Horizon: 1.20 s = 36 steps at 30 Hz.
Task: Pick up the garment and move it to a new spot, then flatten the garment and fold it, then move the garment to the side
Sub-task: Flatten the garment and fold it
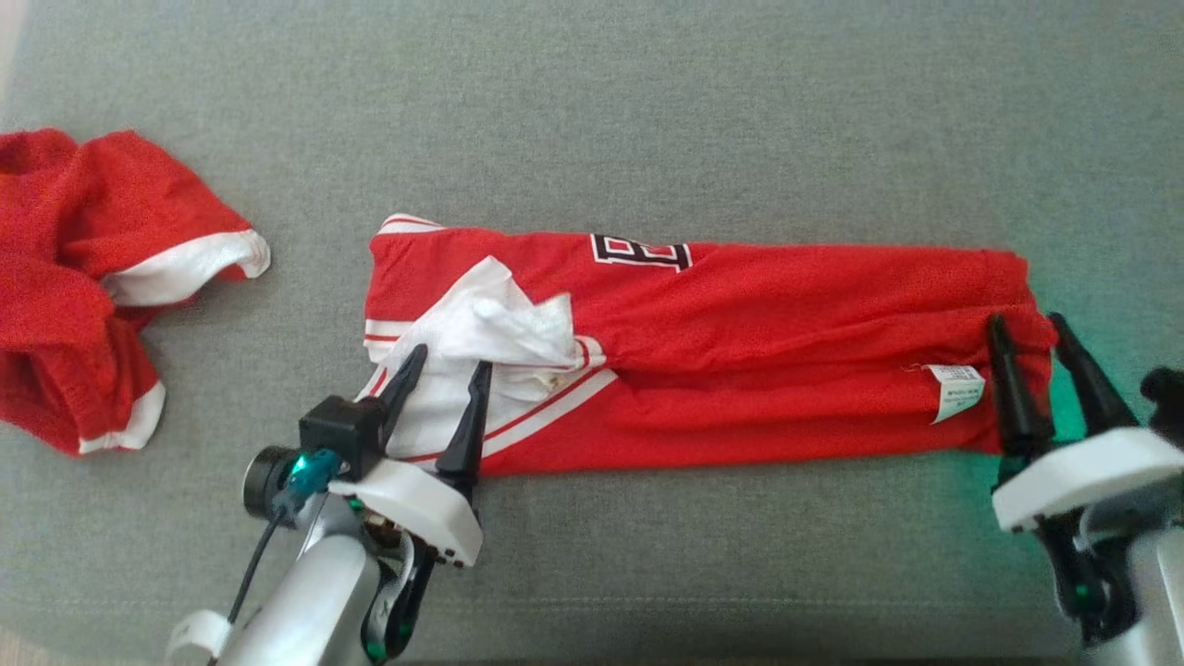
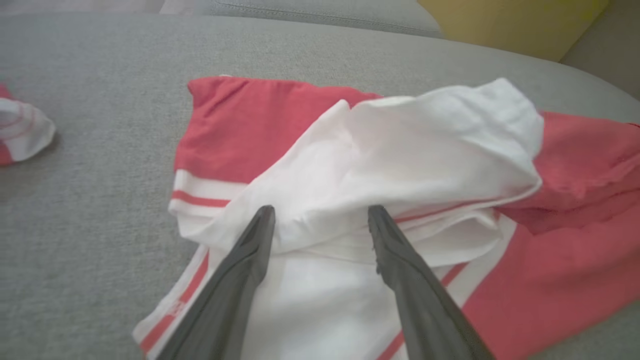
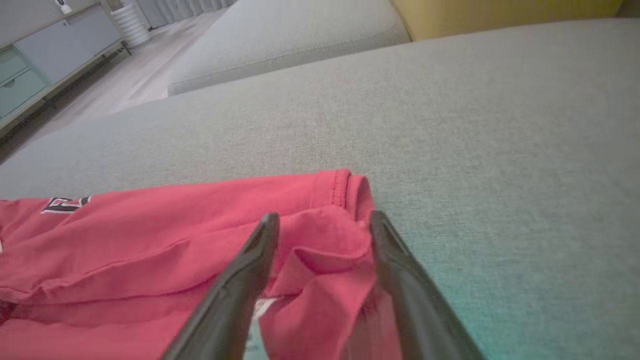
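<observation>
A red garment [image 1: 740, 361] with white trim lies stretched out lengthwise across the grey cushion [image 1: 647, 120], folded into a long band. Its left end shows a bunched white panel [image 1: 490, 324] with red stripes. My left gripper [image 1: 449, 361] is open over that white panel [image 2: 400, 150], fingers [image 2: 240, 270] straddling the cloth. My right gripper [image 1: 1027, 322] is open at the garment's right end, fingers on either side of the red hem [image 3: 335, 235]. A white care label [image 1: 955, 388] lies beside it.
A second red garment with white trim [image 1: 92, 277] lies crumpled at the left edge of the cushion. A yellow cushion [image 3: 500, 15] and another grey seat [image 3: 290, 35] stand behind. Bare grey fabric stretches beyond and in front of the garment.
</observation>
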{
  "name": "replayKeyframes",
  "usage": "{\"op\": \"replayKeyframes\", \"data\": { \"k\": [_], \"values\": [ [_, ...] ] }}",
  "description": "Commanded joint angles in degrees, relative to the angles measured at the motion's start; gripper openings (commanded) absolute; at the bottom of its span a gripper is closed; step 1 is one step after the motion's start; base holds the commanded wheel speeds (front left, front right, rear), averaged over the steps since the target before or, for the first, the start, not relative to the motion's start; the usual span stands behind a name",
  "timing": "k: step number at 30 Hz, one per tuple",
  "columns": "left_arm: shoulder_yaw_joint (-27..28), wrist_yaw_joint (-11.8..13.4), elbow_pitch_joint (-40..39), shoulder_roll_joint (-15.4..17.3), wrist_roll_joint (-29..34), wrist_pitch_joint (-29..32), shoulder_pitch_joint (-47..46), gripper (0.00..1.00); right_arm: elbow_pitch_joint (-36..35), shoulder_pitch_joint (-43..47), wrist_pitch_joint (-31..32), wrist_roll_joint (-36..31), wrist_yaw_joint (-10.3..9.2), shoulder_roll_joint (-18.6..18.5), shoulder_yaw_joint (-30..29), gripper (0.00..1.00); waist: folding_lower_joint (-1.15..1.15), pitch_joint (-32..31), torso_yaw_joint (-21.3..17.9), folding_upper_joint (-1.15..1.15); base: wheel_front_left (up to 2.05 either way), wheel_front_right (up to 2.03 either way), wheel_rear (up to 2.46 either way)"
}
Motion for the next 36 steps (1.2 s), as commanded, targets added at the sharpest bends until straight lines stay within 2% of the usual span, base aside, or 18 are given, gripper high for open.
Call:
{"op": "replayKeyframes", "data": {
  "k": [1, 10, 16, 22, 36],
  "values": [
    [2.47, 0.25, -2.00, 0.37, 0.02, -0.69, -0.29, 1.00, -2.96, 1.13, -0.93, -1.06, 0.37, -0.18, 0.31, 1.00, 0.00, -0.43, -0.16, 0.00, 0.00, 0.00, 0.00],
    [8.24, 3.70, -13.36, 0.65, 1.70, -0.70, 4.18, 1.00, -15.29, 6.28, -4.01, -8.03, 0.37, 3.06, -1.30, 1.00, 0.00, -3.71, -1.24, 0.00, 0.00, 0.00, 0.00],
    [11.63, 6.12, -18.95, 2.10, 3.32, -0.70, 6.37, 1.00, -20.93, 7.62, -2.22, -10.64, 0.37, 4.35, -0.73, 1.00, 0.00, -6.96, -1.72, 0.00, 0.00, 0.00, 0.00],
    [12.77, 7.78, -21.14, 3.93, 4.35, -0.46, 8.86, 1.00, -22.65, 9.92, -0.64, -11.05, 0.37, 5.12, -0.21, 1.00, 0.00, -9.34, -2.24, 0.00, 0.00, 0.00, 0.00],
    [12.22, 9.10, -22.47, 4.79, 4.96, 0.16, 10.05, 1.00, -22.81, 10.53, 0.45, -10.69, 0.37, 5.29, 0.14, 1.00, 0.00, -8.97, -2.23, 0.00, 0.00, 0.00, 0.00]
  ]
}}
